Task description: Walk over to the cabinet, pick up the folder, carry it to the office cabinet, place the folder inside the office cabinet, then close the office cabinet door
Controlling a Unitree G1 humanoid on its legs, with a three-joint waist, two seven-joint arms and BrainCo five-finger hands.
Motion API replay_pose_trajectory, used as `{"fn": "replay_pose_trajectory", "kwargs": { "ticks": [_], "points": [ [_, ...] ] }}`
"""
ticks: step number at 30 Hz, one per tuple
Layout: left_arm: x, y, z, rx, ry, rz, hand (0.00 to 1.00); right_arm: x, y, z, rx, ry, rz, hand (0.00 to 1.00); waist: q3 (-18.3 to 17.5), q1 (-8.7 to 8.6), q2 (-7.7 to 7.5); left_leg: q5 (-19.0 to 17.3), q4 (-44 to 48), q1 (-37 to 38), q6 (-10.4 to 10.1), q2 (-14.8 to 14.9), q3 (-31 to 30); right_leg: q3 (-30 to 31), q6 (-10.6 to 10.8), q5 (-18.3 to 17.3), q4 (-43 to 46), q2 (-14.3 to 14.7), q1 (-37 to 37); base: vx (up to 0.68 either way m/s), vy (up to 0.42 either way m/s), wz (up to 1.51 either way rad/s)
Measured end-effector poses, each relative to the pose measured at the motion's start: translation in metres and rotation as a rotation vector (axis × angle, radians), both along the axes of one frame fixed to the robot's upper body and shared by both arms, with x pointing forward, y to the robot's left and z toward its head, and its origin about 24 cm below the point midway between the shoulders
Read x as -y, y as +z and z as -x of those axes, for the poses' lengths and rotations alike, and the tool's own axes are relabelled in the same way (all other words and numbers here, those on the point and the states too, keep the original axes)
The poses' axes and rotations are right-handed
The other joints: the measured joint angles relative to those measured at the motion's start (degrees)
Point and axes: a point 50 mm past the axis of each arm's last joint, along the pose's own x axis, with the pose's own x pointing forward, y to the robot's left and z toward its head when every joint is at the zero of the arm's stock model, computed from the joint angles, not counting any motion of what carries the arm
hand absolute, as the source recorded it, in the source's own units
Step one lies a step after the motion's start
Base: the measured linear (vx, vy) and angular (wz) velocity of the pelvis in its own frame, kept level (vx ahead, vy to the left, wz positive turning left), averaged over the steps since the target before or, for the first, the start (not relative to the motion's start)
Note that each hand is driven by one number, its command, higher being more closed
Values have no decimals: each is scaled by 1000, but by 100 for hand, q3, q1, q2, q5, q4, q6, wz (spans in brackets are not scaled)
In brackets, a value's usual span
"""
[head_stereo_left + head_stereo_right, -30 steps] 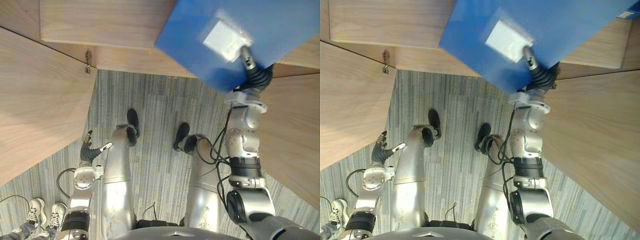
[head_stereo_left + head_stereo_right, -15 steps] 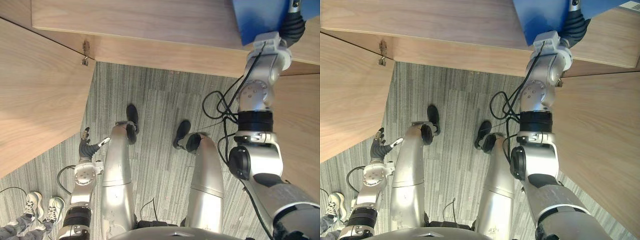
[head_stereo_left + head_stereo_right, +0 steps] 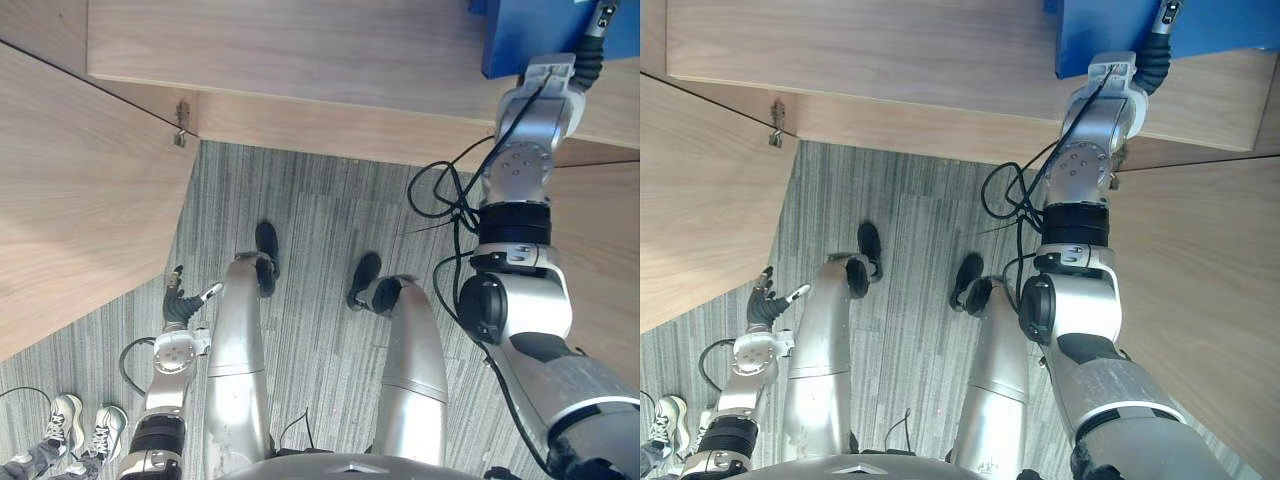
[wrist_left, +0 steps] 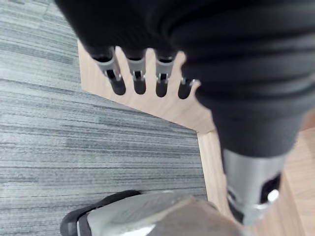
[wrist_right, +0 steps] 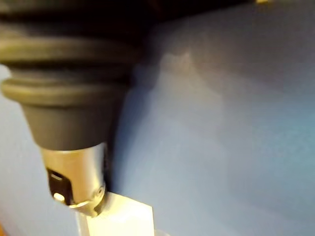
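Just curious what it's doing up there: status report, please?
Left hand open, idle, hanging low. Right hand loosens its grip on folder, up at the cabinet. Person's shoes on carpet, near the left arm.

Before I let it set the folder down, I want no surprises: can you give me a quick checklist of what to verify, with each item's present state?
1. Grip on folder: loosening, the thumb of the right hand is at its white label.
2. Folder inside the cabinet: cannot tell, it runs off the head views' top edge.
3. Left hand free: ok, open, hanging at the robot's side.
4. Left door out of the way: ok, it stands wide open.
5. Bystander clearance: not ok, a person's shoes stand near the left arm.
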Motion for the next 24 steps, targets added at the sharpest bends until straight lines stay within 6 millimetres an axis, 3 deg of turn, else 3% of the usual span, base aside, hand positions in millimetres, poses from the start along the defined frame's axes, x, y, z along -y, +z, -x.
{"fn": "replay_pose_trajectory", "kwargs": {
  "ticks": [10, 24],
  "points": [
    [0, 0, 0, 0, 5, -5, 0, -10, 0, -5, -30, 20, 47, 0, -2, -21, 4, 61, -191, 192, -29, 38, 3, -40, -33, 74, -215, 72, 194, -1, -5, -2],
    [0, -4, -5, -30, 10, -7, 0, -28, 6, -8, -76, -5, 285, 0, -104, -26, 24, 201, -511, 447, -22, 114, 81, -51, -30, 310, -621, 183, 420, -12, -11, -4]
  ]
}}
